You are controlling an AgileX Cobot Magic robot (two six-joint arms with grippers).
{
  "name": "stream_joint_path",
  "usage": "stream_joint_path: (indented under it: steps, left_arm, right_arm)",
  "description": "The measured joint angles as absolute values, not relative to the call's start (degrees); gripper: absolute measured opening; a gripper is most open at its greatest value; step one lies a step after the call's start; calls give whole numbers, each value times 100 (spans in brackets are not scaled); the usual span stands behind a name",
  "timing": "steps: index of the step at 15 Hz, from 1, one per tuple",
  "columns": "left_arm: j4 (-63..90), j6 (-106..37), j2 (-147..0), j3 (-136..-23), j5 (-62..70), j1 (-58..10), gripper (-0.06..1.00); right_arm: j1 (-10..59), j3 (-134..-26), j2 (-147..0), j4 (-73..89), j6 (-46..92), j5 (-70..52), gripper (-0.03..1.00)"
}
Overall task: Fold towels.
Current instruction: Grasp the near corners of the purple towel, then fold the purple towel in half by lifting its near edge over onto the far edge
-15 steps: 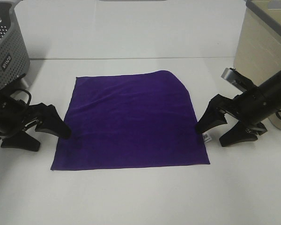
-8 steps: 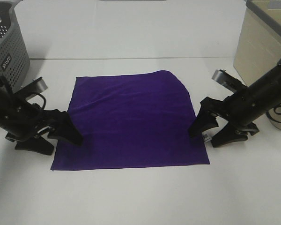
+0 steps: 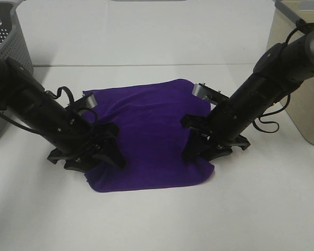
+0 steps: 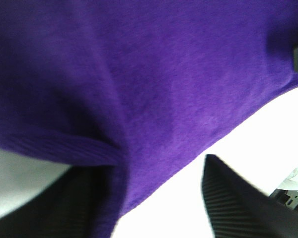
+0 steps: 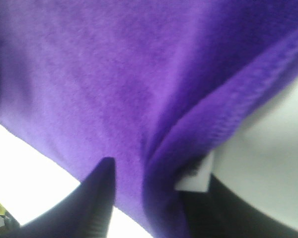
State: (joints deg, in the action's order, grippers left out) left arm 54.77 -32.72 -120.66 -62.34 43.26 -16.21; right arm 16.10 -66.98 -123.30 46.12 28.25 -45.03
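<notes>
The deep purple towel [image 3: 146, 123] lies on the white table, its left and right sides drawn inward and bunched. My left gripper [image 3: 109, 152] is at the towel's left edge and my right gripper [image 3: 194, 149] at its right edge. In the left wrist view the towel [image 4: 154, 74] runs between the two fingers, one finger [image 4: 241, 203] showing bare and the other under the cloth; that gripper [image 4: 161, 171] stands apart. In the right wrist view the towel [image 5: 114, 84] and its white tag [image 5: 196, 176] lie between the spread fingers [image 5: 97, 203] of that gripper [image 5: 149, 171].
A grey perforated basket [image 3: 8, 57] stands at the back left. A beige bin [image 3: 311, 112] stands at the right edge behind my right arm. The white table [image 3: 157, 222] stretches in front of the towel.
Both grippers have moved inward from beside the towel onto its side edges. The towel's left and right sides have been dragged toward the middle, making it narrower and bunched.
</notes>
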Motion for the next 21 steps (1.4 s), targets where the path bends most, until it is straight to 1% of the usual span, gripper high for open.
stream_joint_path:
  steps: [1,2,3,4,5,8,12,16,18,21]
  left_arm:
    - [5374,-3168,-12118,-6240,4326,-1621,37]
    - [5277,-3146,-12152,-6240,4326,-1621,20]
    - [5214,-3146,-12170,-6240,4314,-1627,6]
    - [5197,-3146,-12175,-6240,4309,-1627,2]
    - [5191,-3146,-12175,-6240,4309,-1627,1]
    - [4847,-3163,-12112,-6314,4475,-1633,0]
    - [4314,-2974,-11345,-6835,4773,-1639,0]
    - [3558,-2292,-11001,-7712,4733,-1639,0]
    - [3363,-2217,-11001,-7901,4440,-1639,0]
    - [3323,-2206,-11110,-8056,3409,-1639,0]
  right_arm:
    - [1610,-6727,-12342,4429,2727,-4492,31]
    - [1610,-6738,-12359,4303,2630,-4481,19]
    - [1610,-6738,-12359,4223,2595,-4481,9]
    - [1610,-6738,-12359,4194,2595,-4509,5]
    - [1610,-6738,-12359,4188,2595,-4532,3]
    - [1610,-6715,-12221,4022,2573,-4727,3]
    - [1610,-6738,-11396,3913,2567,-4761,3]
    - [1610,-7723,-11178,3782,2561,-4566,3]
    - [1610,-8147,-11178,3655,2555,-4297,3]
    - [1610,-9024,-11528,3283,2263,-4062,3]
